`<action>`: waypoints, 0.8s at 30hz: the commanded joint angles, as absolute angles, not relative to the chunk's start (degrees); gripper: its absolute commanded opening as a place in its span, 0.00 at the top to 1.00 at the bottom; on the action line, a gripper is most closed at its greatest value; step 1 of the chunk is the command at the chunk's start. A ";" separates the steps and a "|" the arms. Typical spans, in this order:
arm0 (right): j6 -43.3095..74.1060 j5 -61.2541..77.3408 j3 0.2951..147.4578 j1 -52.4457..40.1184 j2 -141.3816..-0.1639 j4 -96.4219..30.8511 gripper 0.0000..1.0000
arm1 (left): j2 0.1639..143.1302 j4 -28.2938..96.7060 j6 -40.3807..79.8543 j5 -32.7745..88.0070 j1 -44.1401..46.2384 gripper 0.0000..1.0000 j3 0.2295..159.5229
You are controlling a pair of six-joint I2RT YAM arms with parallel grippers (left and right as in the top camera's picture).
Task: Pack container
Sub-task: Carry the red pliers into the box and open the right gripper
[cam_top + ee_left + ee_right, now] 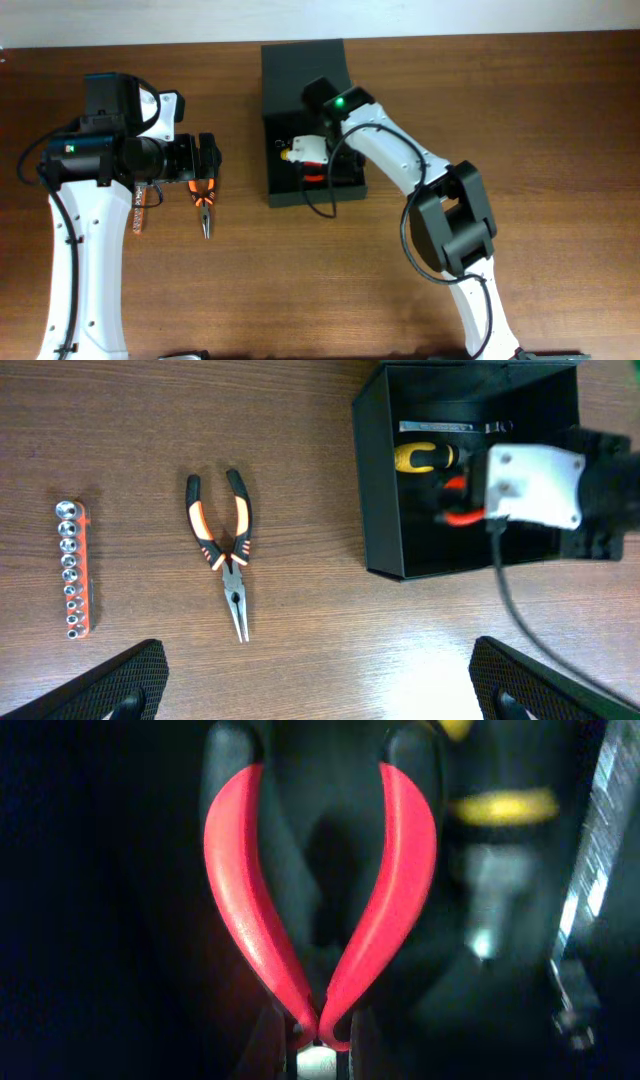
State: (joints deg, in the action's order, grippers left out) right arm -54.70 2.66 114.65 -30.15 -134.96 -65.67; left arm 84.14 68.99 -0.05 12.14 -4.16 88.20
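The container (300, 196) sits open at mid-table with the right gripper (320, 1042) down inside it, its fingers seemingly clamped on the red-handled pliers (232, 890) near the pivot. To place them well, it should lay them flat beside the yellow-handled tool (425, 457) before letting go, then lift straight out, clear of the walls. The left gripper (207, 158) hovers spread wide above the orange-handled pliers (230, 550).

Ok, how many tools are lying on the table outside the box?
2: the orange-handled needle-nose pliers just left of the container, and the red socket rail further left. Others could be hidden beyond the camera views.
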 commanded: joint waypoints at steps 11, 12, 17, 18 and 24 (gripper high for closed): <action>-55.48 4.47 114.67 -29.56 -135.06 -65.17 0.96 | 84.55 69.04 -0.95 12.16 -4.29 0.01 88.97; -55.48 4.51 114.67 -29.69 -135.06 -65.21 0.96 | 84.55 69.01 -0.95 12.16 -4.29 0.01 88.97; -55.53 4.47 114.67 -30.92 -135.06 -65.82 0.96 | 84.55 68.97 -0.95 12.16 -4.29 0.01 88.97; -55.53 4.45 114.67 -31.20 -135.06 -65.91 0.96 | 84.55 68.97 -0.95 12.16 -4.29 0.01 88.97; -55.51 2.28 114.67 -31.97 -135.06 -65.14 0.96 | 84.55 69.04 -0.95 12.16 -4.29 0.01 88.97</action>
State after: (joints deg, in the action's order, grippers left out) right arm -54.96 2.98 114.65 -31.53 -134.98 -65.60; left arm 84.12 68.99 -0.05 12.14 -4.16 88.20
